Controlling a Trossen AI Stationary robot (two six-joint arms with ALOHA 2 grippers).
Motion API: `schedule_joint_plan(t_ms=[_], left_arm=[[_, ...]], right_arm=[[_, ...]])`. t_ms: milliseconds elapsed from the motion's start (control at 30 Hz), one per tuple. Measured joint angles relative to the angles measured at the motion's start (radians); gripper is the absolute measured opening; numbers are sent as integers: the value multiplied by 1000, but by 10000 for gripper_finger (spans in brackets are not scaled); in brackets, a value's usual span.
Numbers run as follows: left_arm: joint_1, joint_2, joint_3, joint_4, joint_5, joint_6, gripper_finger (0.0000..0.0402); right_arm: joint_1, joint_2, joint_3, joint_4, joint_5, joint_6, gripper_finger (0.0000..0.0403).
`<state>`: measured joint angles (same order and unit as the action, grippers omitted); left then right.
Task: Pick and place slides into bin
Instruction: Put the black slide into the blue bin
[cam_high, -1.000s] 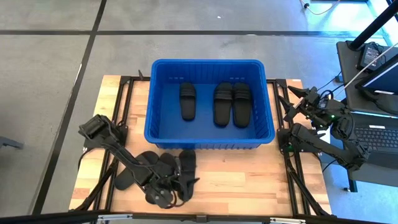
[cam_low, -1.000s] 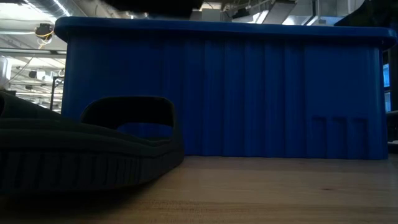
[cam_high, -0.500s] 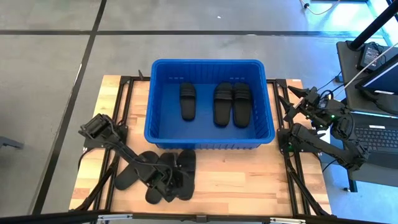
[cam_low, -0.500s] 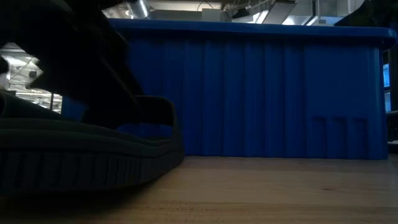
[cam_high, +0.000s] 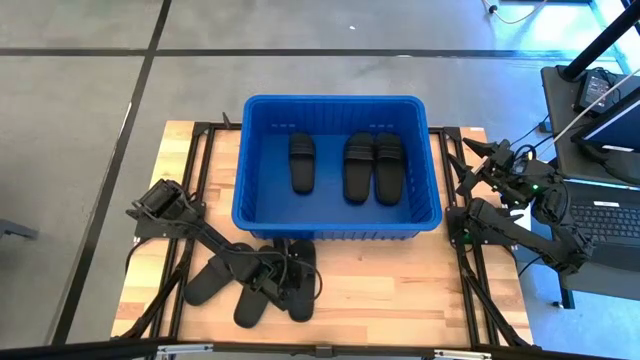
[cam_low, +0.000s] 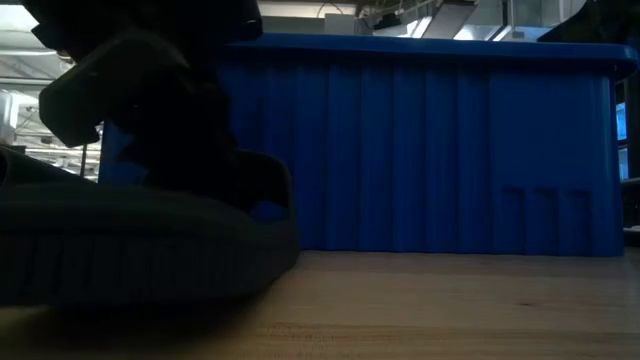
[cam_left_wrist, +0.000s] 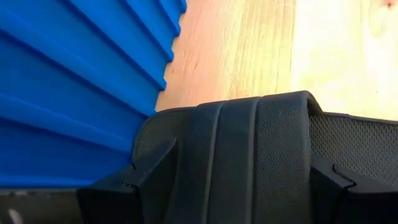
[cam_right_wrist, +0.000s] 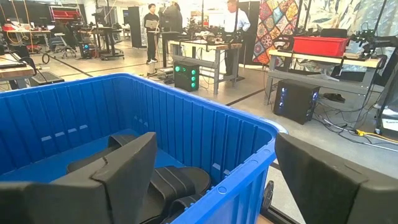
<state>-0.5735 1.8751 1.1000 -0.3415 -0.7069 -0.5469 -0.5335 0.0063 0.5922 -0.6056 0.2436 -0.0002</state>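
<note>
Three slides (cam_high: 345, 165) lie in the bin (cam_high: 262, 215); three more (cam_high: 255, 285) sit on the table just in front of it. Left gripper (cam_high: 272, 281), jaws apart, is low over the rightmost one, probably not yet gripping. Straddle the strap squarely before closing. Right gripper (cam_high: 478, 165) waits beside the bin, jaws apart.

The wooden table (cam_high: 400, 290) carries the blue bin (cam_high: 338, 224) and 3 black slides (cam_high: 255, 290) before it.

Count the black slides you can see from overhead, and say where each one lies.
6. Three lie in the blue bin: one apart, two side by side. Three are bunched on the table, partly hidden by the left hand.
</note>
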Motion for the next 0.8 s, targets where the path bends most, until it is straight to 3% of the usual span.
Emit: schedule_joint_plan(t_ms=[433,800], left_arm=[[0,-1,0,0,77,-1,234],[-1,-2,0,13,91,-2,115]], right_arm=[[0,0,0,0,0,0,327],[0,0,0,0,0,0,327]])
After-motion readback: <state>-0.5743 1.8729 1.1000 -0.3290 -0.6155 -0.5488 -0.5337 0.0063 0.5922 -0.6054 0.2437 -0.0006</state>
